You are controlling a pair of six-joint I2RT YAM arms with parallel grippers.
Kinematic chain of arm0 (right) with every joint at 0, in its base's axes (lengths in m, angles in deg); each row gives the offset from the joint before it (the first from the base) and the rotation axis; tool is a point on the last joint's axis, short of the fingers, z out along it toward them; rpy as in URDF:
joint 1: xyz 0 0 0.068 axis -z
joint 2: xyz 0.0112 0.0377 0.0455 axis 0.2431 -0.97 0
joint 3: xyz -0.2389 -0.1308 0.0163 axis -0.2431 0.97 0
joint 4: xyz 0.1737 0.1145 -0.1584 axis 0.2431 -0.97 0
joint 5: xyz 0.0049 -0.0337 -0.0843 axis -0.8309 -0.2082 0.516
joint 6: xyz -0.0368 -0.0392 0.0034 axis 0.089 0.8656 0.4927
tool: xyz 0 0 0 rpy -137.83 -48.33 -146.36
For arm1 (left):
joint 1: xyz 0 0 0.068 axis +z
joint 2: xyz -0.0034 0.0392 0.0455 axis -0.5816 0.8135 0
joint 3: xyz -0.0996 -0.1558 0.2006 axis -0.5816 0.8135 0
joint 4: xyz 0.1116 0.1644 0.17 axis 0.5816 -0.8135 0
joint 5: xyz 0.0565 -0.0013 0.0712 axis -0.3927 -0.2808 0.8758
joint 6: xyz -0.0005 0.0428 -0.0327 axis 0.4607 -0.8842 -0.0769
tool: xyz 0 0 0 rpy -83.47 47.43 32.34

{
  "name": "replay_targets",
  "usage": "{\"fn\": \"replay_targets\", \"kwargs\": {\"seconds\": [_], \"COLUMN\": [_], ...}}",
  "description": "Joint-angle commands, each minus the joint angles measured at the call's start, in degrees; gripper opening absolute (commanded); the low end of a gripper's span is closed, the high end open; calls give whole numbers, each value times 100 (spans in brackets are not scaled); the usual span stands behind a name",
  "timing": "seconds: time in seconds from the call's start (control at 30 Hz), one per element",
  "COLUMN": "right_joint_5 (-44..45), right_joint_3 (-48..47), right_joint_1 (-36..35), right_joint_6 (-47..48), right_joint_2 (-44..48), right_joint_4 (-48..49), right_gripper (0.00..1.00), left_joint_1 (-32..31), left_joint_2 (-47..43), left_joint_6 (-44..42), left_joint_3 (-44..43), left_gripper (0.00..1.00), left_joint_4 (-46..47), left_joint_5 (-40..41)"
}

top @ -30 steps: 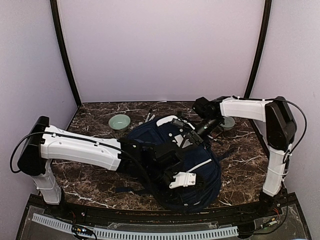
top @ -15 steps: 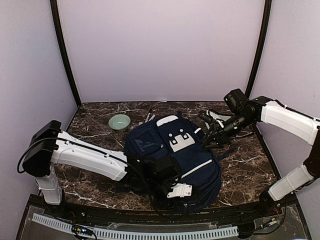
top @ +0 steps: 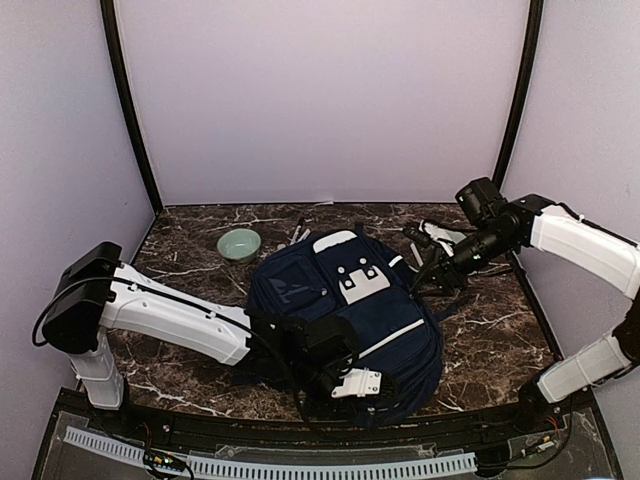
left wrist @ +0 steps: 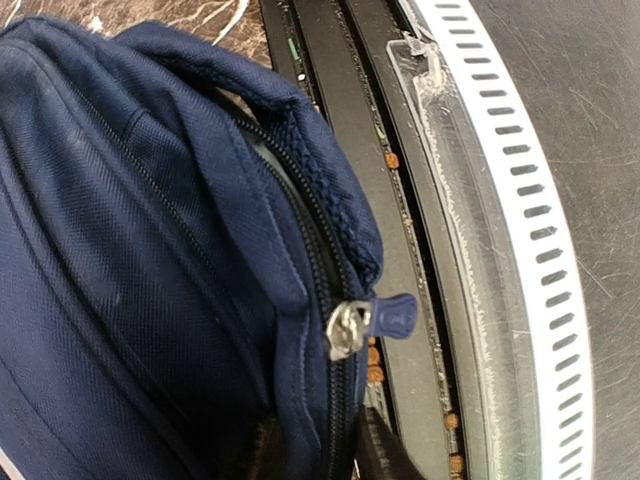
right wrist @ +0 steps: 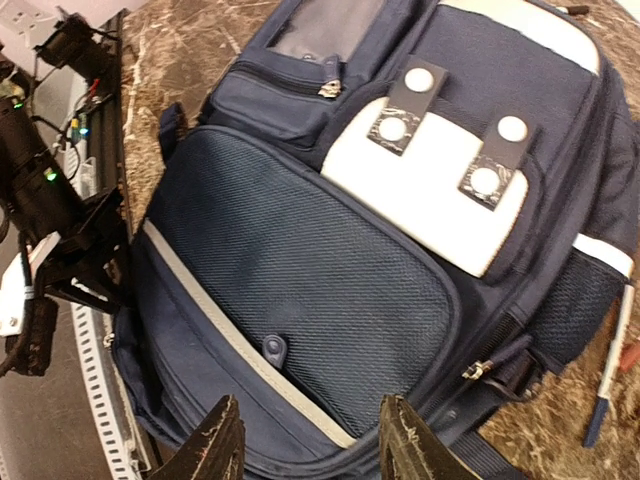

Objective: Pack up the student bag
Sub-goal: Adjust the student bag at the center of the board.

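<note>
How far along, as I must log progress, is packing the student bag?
Done: the student bag lies flat, its zip parted above the slider. In hand: the left gripper sits at that near edge; whether it grips is unclear. The right gripper hovers open over the front. Left: a pen lies on the table outside the bag; nothing is seen going in.

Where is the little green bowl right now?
In the top view, the green bowl sits on the marble table toward the back left, just left of the student bag and apart from it.
</note>
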Motion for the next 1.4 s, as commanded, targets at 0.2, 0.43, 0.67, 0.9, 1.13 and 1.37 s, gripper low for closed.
{"fn": "replay_targets", "kwargs": {"seconds": [0.2,0.43,0.67,0.9,1.13,1.37], "right_joint_5": [672,829,1075,1095,1232,919], "right_joint_3": [-462,-318,-567,-97,31,107], "right_joint_1": [374,680,1237,1373,1399,1400], "right_joint_6": [248,661,824,773,775,1000], "right_joint_2": [176,122,510,807,967,1131], "right_joint_4": [-582,-1050,-1475,-1569,-1825,-2143], "right_gripper": [49,49,49,49,49,49], "left_joint_1": [-27,-19,60,263,377,578], "left_joint_2": [323,389,1224,1891,2018,2233], "left_joint_6": [385,722,1431,2336,3226,3813], "left_joint_3": [-68,-420,-1493,-2350,-2652,-2938], "left_gripper": [4,0,0,0,0,0], "left_joint_4": [1107,1918,2426,3353,3967,4273], "left_joint_5": [-115,-189,413,677,759,643]}}
